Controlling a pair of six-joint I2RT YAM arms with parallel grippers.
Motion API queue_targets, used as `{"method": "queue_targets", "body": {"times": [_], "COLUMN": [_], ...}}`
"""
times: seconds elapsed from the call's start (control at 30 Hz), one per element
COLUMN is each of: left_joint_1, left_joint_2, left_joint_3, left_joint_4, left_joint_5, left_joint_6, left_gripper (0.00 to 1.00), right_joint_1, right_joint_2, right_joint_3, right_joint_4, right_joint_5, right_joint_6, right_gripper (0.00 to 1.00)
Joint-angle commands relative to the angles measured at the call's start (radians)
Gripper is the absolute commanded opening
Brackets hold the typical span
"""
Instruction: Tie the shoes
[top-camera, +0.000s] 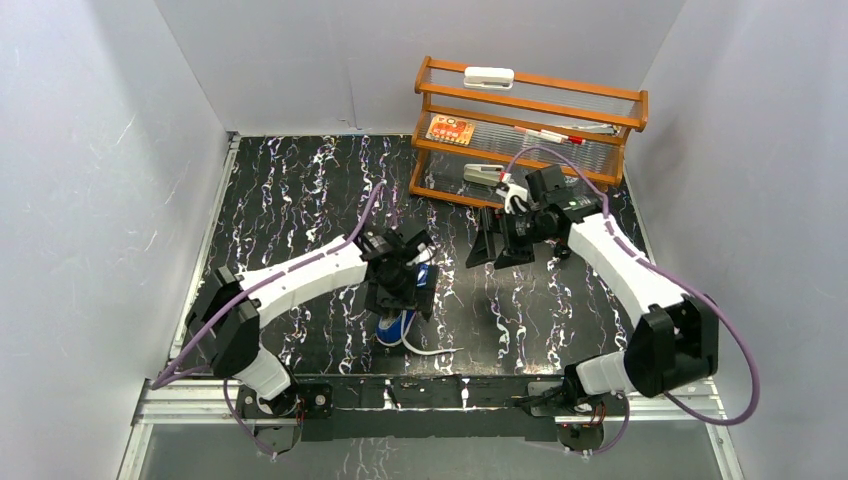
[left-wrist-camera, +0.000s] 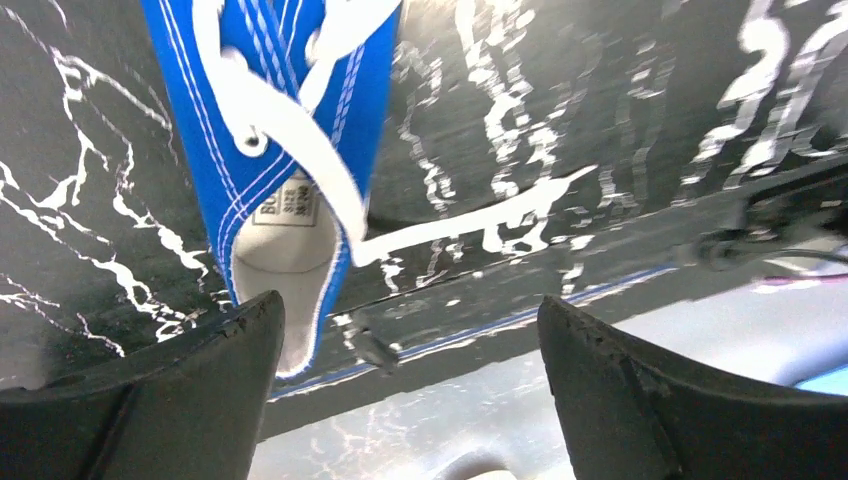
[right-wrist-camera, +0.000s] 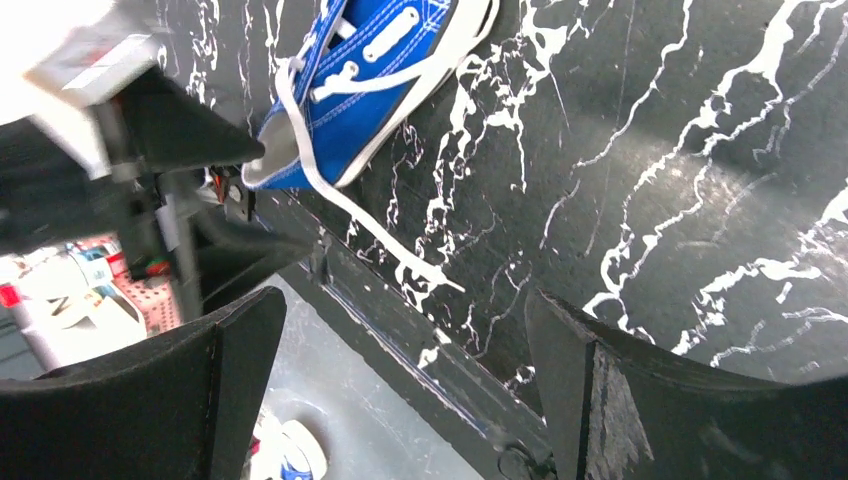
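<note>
A small blue sneaker (top-camera: 393, 328) with a white sole edge lies near the table's front edge, largely hidden under my left gripper (top-camera: 403, 303). In the left wrist view the shoe's open heel end (left-wrist-camera: 270, 130) sits just beyond the left fingertip, and my left gripper (left-wrist-camera: 405, 300) is open with nothing between its fingers. One loose white lace (left-wrist-camera: 460, 225) trails off to the right across the table (top-camera: 440, 351). My right gripper (top-camera: 497, 258) hovers open, well to the right of the shoe. The right wrist view shows the sneaker (right-wrist-camera: 370, 70), its lace (right-wrist-camera: 370, 235) and my empty gripper (right-wrist-camera: 402, 295).
A wooden rack (top-camera: 530, 130) holding small items stands at the back right, just behind the right arm. White walls enclose the black marbled table (top-camera: 300, 200) on three sides. The metal front rail (top-camera: 430, 390) runs close in front of the shoe.
</note>
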Motion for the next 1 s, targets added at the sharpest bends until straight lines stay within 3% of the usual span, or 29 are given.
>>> {"method": "queue_targets", "body": {"times": [0.0,0.17,0.23,0.33,0.47,0.6,0.77,0.9,0.97], "left_joint_1": [0.071,0.258,0.316,0.387,0.457,0.47,0.469,0.469,0.468], "left_joint_2": [-0.048,-0.04,-0.032,-0.037,-0.074,-0.075,-0.116,-0.138,-0.142], "left_joint_3": [0.164,0.215,0.202,0.127,-0.012,-0.114,-0.249,-0.288,-0.308], "left_joint_4": [-0.084,-0.074,-0.047,0.025,0.14,0.222,0.325,0.344,0.361], "left_joint_5": [-0.005,0.072,0.119,0.208,0.345,0.441,0.506,0.565,0.59], "left_joint_6": [0.038,0.096,0.109,0.104,0.065,0.012,-0.066,-0.082,-0.105], "left_gripper": [0.97,0.98,0.98,0.98,0.98,0.95,0.82,0.82,0.81], "right_joint_1": [0.027,0.047,0.053,0.079,0.121,0.158,0.174,0.196,0.209], "right_joint_2": [0.085,0.262,0.324,0.388,0.468,0.513,0.527,0.589,0.608], "right_joint_3": [0.015,0.075,0.067,0.05,0.058,0.025,-0.074,-0.046,-0.041], "right_joint_4": [0.158,0.23,0.269,0.333,0.401,0.461,0.639,0.683,0.718], "right_joint_5": [-0.007,-0.057,-0.052,-0.002,0.018,0.013,0.0,-0.008,0.0], "right_joint_6": [0.11,0.199,0.34,0.509,0.62,0.687,0.793,0.82,0.84], "right_gripper": [0.99,0.96,0.91,0.9,0.78,0.65,0.49,0.46,0.38]}}
